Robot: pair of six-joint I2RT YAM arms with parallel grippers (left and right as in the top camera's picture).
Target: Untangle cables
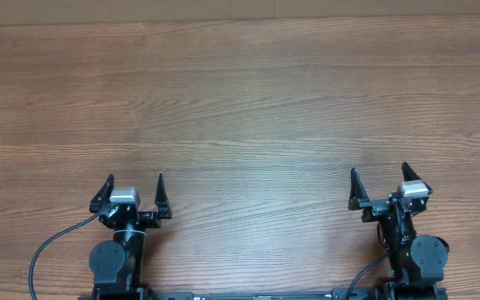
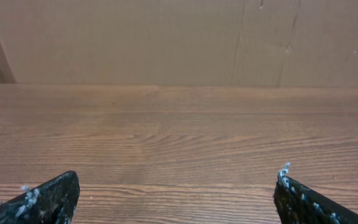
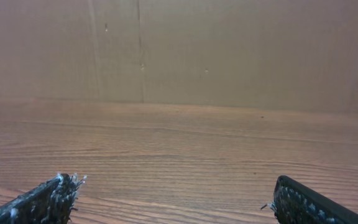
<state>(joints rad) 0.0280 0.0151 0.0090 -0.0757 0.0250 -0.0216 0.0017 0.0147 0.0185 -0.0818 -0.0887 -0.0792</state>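
Thin black cables show in the overhead view; they are by the arms. My left gripper (image 1: pixel 134 185) is open and empty near the table's front edge at the left; its fingertips (image 2: pixel 178 186) show at the bottom corners of the left wrist view. My right gripper (image 1: pixel 379 177) is open and empty near the front edge at the right; its fingertips (image 3: pixel 178 190) frame bare wood in the right wrist view.
The wooden table (image 1: pixel 240 100) stretches ahead of both grippers. A brown cardboard wall (image 2: pixel 166 37) stands at the table's far edge, also in the right wrist view (image 3: pixel 229 50). A thin black arm cable (image 1: pixel 48 246) curves at the front left.
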